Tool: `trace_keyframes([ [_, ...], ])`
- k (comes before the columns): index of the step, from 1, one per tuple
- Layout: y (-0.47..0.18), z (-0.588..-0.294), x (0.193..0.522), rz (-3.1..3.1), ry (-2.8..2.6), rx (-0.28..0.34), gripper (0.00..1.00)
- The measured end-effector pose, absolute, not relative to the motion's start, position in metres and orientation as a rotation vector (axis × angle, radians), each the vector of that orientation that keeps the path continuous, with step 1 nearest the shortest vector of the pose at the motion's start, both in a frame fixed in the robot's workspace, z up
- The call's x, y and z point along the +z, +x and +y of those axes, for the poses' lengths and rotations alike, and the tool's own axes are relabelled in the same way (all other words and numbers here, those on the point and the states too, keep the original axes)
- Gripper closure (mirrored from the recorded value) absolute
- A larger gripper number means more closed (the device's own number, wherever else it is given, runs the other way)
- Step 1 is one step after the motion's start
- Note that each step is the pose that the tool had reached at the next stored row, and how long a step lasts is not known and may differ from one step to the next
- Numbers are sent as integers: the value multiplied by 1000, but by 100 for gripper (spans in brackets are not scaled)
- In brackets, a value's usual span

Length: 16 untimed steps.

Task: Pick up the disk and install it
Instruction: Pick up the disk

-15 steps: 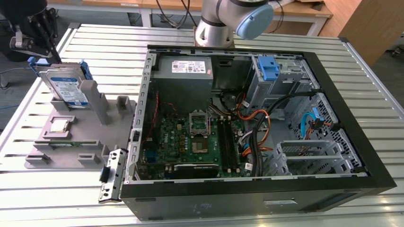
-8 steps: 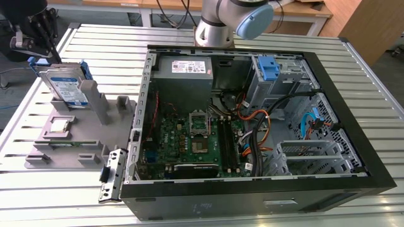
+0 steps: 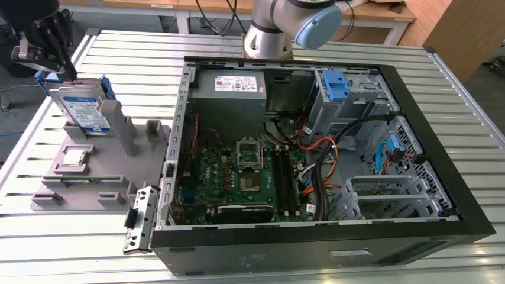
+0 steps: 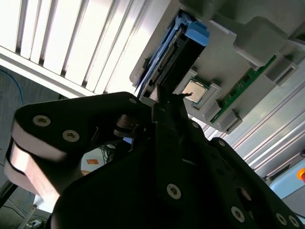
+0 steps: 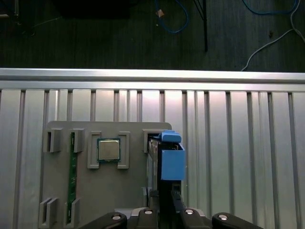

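Silver disk (image 3: 83, 111) (blue-bracketed) stands upright in the grey holder (image 3: 106, 168) near the worktop's (image 3: 126, 53) edge; jaws sit at its top end, clamped or not I cannot tell.

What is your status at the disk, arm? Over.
Gripper at disk top edge. Disk upright in holder, not lifted. Case open beside it.

Disk: your silver metal disk with blue plastic bracket (image 3: 83, 109), body dull, label glossy.
Holder: grey plastic holder block (image 3: 106, 171), matt and smooth.
Table: ribbed silver metal table (image 3: 118, 50), which you see smooth with a bright sheen.
Case: black computer case (image 3: 316, 251), matt outside, bare grey metal inside.
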<state>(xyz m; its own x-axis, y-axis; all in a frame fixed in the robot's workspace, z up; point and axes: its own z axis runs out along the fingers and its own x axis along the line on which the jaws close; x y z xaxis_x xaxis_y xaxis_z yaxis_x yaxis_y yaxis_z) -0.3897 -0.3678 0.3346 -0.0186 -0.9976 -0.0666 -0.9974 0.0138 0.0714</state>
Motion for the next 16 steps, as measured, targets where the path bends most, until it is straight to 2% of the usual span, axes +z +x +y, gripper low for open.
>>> trace_keyframes([
  [2, -390, -368, 335, -2235, 2199, -153, 71],
  [5, -390, -368, 335, -2235, 2199, -153, 65],
  [7, -390, -368, 335, -2235, 2199, -153, 53],
  [8, -390, -368, 334, -2235, 2199, -153, 53],
  [9, -390, -368, 334, -2235, 2199, -153, 47],
  [16, -390, -368, 329, -2235, 2199, -153, 47],
])
